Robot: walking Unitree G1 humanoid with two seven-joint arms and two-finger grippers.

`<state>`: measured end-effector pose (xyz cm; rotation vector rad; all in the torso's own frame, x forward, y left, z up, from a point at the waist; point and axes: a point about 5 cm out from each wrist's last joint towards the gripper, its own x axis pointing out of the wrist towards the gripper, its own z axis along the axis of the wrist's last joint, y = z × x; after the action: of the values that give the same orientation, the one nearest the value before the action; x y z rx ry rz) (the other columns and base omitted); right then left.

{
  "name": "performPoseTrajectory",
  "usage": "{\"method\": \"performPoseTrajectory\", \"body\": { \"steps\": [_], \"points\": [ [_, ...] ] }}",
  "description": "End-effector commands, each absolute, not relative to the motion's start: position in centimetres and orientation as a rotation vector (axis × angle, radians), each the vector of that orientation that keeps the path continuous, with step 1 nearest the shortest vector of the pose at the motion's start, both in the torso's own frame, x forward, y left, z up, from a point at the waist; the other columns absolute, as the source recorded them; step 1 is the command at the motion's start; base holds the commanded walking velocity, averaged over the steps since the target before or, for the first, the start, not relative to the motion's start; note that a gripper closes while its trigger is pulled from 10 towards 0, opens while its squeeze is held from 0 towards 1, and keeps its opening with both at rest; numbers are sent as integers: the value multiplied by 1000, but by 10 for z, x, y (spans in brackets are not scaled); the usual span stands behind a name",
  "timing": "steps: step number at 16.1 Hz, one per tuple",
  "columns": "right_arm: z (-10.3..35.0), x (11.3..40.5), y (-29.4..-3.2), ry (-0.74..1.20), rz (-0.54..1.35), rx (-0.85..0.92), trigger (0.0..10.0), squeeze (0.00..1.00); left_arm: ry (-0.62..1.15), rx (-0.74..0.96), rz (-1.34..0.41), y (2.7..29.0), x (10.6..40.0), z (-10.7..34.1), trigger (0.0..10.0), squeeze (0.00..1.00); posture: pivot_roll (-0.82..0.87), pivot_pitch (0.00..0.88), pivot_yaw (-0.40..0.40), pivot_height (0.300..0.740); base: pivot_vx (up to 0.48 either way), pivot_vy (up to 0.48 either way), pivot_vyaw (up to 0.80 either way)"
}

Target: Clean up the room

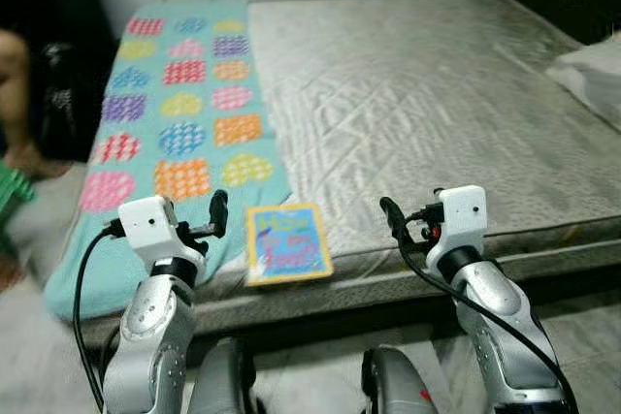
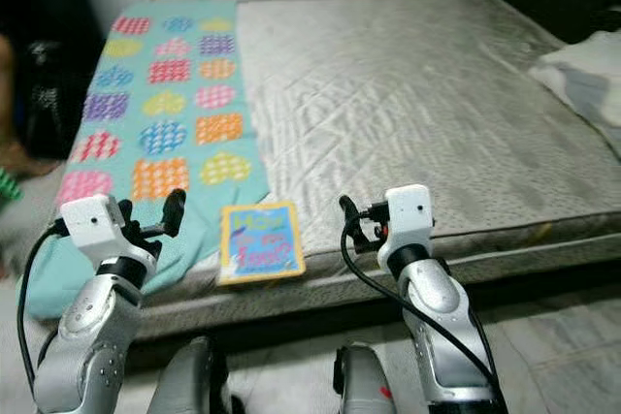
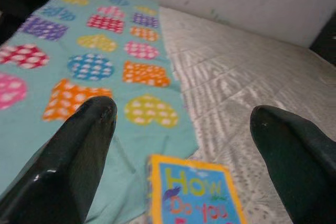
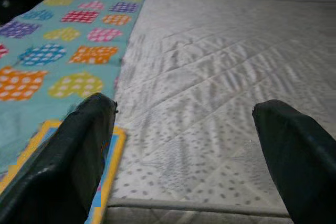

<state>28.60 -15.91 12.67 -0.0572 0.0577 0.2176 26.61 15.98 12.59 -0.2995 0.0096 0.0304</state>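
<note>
— What's the scene at the mattress [image 1: 437, 113]?

— Left of the book [image 1: 286, 243], a turquoise blanket [image 1: 179, 133] with bright hearts lies flat; the left gripper [image 1: 215, 216] hovers over its near edge, fingers spread wide, holding nothing. The book sits at the mattress's front edge. Right of the book, the right gripper [image 1: 396, 221] hangs equally open and empty.

— Which step?

— Apparently the approach. Next, a gripper likely must descend and close on the book.

The quilted mattress [image 1: 427, 113] is showing a faintly shiny stitched cloth, the teal blanket [image 1: 184, 133] is looking soft and matt, and the book [image 1: 286, 242] cover is gleaming like smooth glossy card.
</note>
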Motion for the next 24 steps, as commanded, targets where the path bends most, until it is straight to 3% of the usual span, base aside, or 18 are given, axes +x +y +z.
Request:
{"method": "performPoseTrajectory", "body": {
  "steps": [1, 5, 13, 24],
  "points": [
    [126, 286, -161, 62, 217, -66, 10000, 0, -15, -300, 13, 158, 267, 132, 10000, 0, -204, 107, 30, 608, 409, 0, 0],
    [126, 286, -161, 62, 218, -67, 10000, 0, -2, -305, 11, 157, 267, 130, 10000, 0, -207, 112, 32, 608, 410, 0, 0],
    [124, 285, -161, 66, 229, -72, 10000, 0, 34, -325, 30, 155, 268, 125, 10000, 0, -207, 114, 33, 608, 0, 0, 52],
    [119, 284, -164, 92, 240, -99, 10000, 0, 123, -333, 222, 179, 270, 106, 10000, 0, -216, 109, 38, 586, 0, 0, 136]
  ]
}}
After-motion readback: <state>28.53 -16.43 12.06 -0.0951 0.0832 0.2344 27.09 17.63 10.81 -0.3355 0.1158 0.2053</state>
